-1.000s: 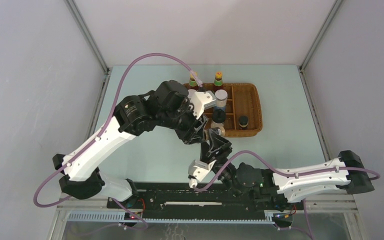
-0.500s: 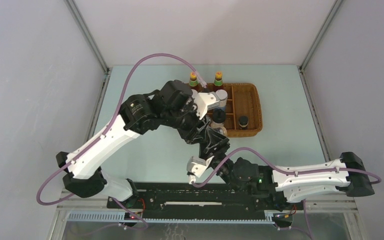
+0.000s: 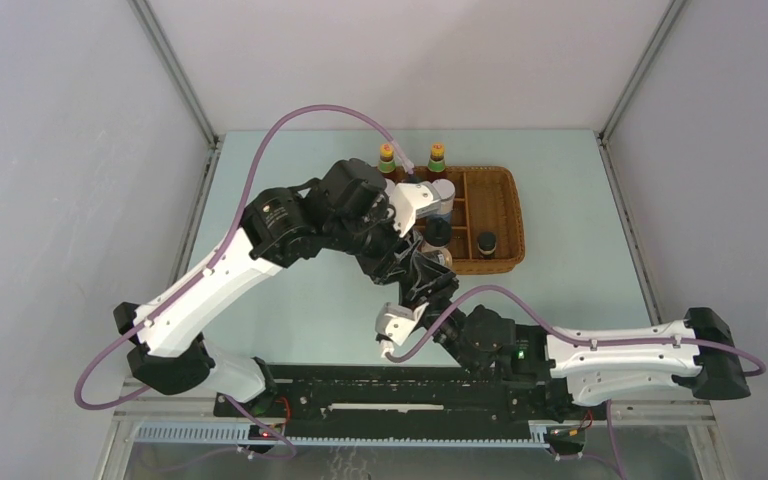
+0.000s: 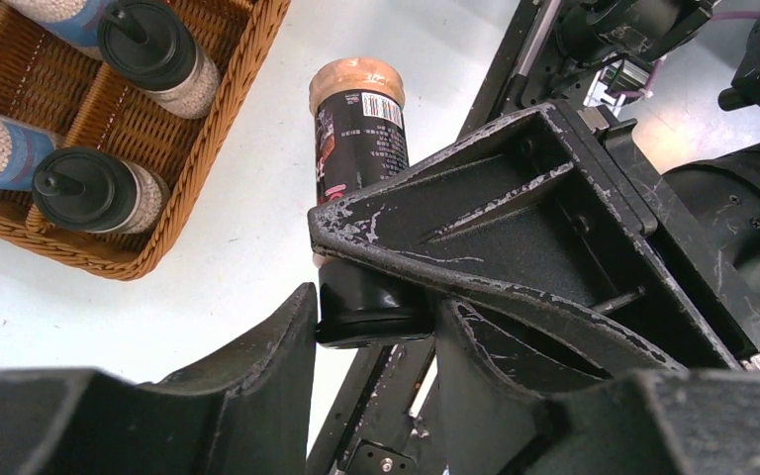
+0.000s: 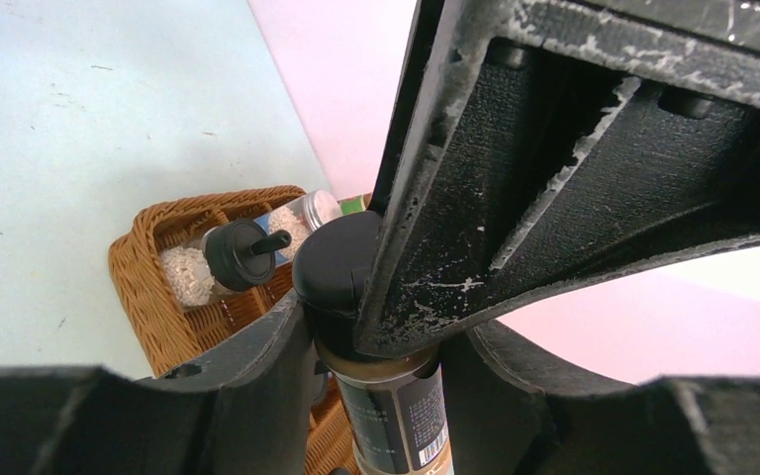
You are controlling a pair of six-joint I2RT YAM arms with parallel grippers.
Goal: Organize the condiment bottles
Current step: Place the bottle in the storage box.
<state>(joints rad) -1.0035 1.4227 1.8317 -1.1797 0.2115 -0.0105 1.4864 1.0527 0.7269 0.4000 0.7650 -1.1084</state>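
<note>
Just off the near left corner of the brown wicker divided tray (image 4: pixel 198 188), a small dark black-capped bottle (image 4: pixel 361 119) with a barcode label and tan base hangs over the pale table (image 4: pixel 257 228). The left claw (image 4: pixel 371 307) is clenched on its cap and the right claw (image 5: pixel 376 336) is clamped on its neck. Beyond, two white black-capped shakers (image 4: pixel 148 49) lie in the tray's left compartments, bare tabletop spreads leftward, and two yellow-capped sauce bottles (image 3: pixel 387 155) stand at the far rim.
</note>
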